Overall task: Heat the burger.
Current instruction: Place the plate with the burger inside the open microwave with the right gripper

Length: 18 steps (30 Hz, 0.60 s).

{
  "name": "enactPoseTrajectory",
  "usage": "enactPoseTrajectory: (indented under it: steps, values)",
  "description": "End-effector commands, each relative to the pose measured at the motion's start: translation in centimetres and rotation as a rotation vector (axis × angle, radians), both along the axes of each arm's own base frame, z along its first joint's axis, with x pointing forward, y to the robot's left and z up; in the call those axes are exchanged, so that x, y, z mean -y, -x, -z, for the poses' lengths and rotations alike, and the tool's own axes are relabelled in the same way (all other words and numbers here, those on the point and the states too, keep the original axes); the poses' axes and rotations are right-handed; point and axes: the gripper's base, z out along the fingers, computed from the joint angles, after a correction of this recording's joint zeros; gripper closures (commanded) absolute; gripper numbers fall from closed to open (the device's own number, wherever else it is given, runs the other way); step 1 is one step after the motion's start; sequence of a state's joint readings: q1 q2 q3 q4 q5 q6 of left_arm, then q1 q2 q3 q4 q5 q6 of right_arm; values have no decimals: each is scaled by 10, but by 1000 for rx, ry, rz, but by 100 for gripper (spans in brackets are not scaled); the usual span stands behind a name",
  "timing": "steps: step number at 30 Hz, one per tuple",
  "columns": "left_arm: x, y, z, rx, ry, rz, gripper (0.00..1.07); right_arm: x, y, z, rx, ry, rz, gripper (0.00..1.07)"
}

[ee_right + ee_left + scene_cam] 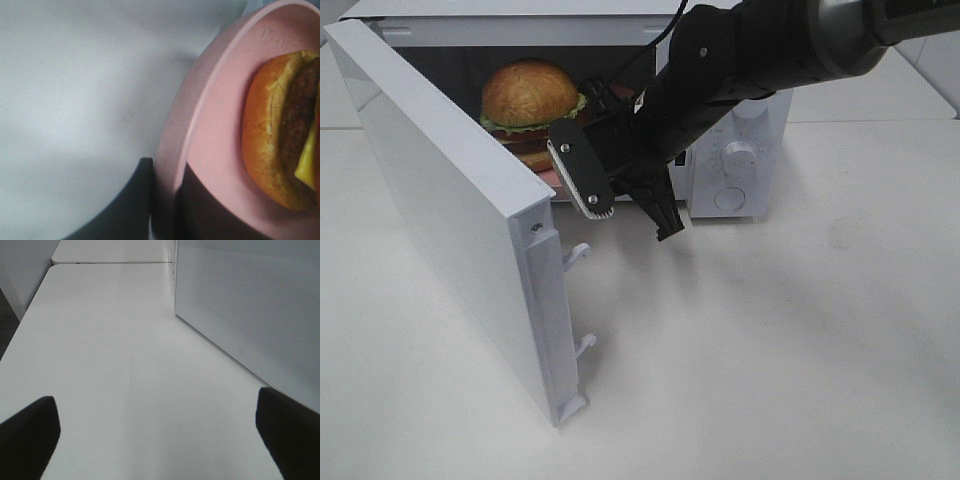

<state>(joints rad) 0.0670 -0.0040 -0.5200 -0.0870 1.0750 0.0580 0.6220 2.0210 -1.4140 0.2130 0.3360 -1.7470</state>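
exterior high view: the tall golden-bun burger [528, 100] sits on a flat pink plate [220, 125] inside the white box microwave [740, 150], its swung-out door [450, 220] alongside. the right gripper [165, 200] pinches the plate rim; the left gripper [155, 435] is spread wide over the white table [125, 365].

One burger [530, 100], one pink plate [215, 150], one microwave [740, 150], and two knobs [738, 158].

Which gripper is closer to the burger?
Right. The right gripper grips the pink plate under the burger; the left gripper hangs open outside the microwave door.
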Motion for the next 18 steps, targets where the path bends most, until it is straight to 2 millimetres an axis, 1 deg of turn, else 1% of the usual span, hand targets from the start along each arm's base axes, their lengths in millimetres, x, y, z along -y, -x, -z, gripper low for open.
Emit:
enactPoseTrajectory:
  steps: [1, 4, 6, 9, 11, 13, 14, 17, 18]
  values:
    - [0, 2, 0, 22, 4, -5, 7, 6, 5, -20, 61, -57, 18, 107]
    - [0, 2, 0, 22, 4, -5, 7, 7, 7, -21, 63, -56, 15, 107]
    - [0, 2, 0, 22, 4, -5, 7, 14, 16, -22, 65, -36, -9, 107]
    - [0, 2, 0, 22, 4, -5, 7, 15, 18, -22, 61, -32, -10, 107]
    - [0, 2, 0, 22, 4, -5, 7, 23, 28, -25, 66, -33, -8, 107]
    - [0, 2, 0, 22, 4, -5, 7, 24, 30, -24, 67, -33, -7, 107]
    - [0, 2, 0, 22, 4, -5, 7, 29, 36, -23, 59, -27, -6, 107]
    - [0, 2, 0, 22, 4, -5, 7, 31, 39, -23, 55, -23, -6, 107]
    - [0, 2, 0, 22, 4, -5, 7, 35, 45, -22, 47, -18, -6, 107]
